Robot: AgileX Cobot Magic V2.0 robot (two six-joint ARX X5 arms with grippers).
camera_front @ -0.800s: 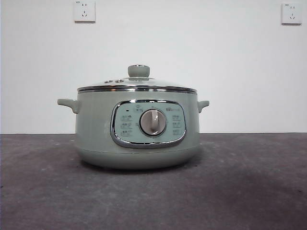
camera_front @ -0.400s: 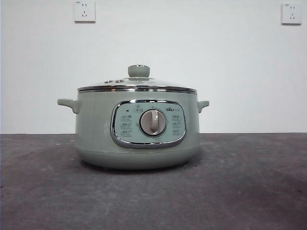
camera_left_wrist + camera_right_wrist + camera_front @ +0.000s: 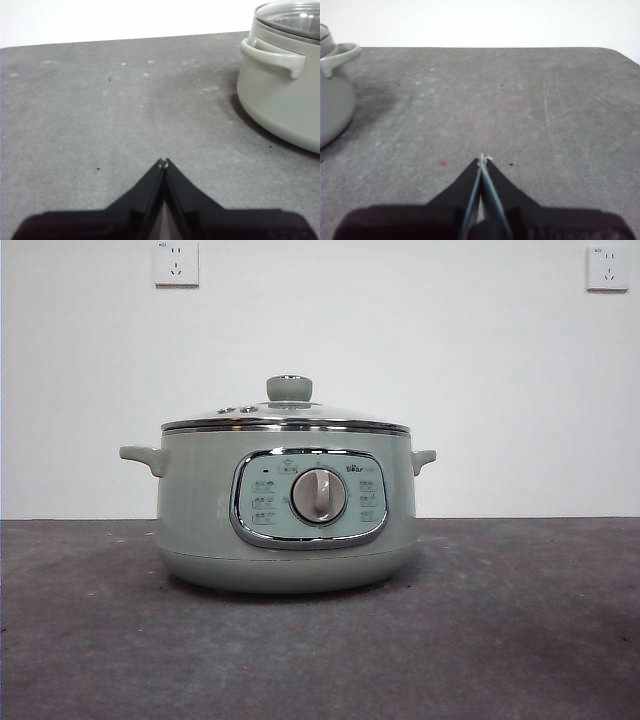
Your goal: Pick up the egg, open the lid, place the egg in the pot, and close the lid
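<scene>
- The left claw [image 3: 163, 162] has its two black jaws pressed together at the tips, gripping nothing, and hangs over bare grey bench [image 3: 100, 110].
- The right claw [image 3: 482, 159] is likewise closed and empty, above the bench, with a small red speck [image 3: 442, 163] near its tip.
- The pot [image 3: 286, 508] stands on the bench in the middle of the front view (each wrist view catches one of its side handles), well apart from both claws.
- The lid [image 3: 287, 416] sits closed on the pot, pale green knob up.
- The egg shows in no view.
- Two wall sockets [image 3: 176, 262] sit high on the white wall behind.
</scene>
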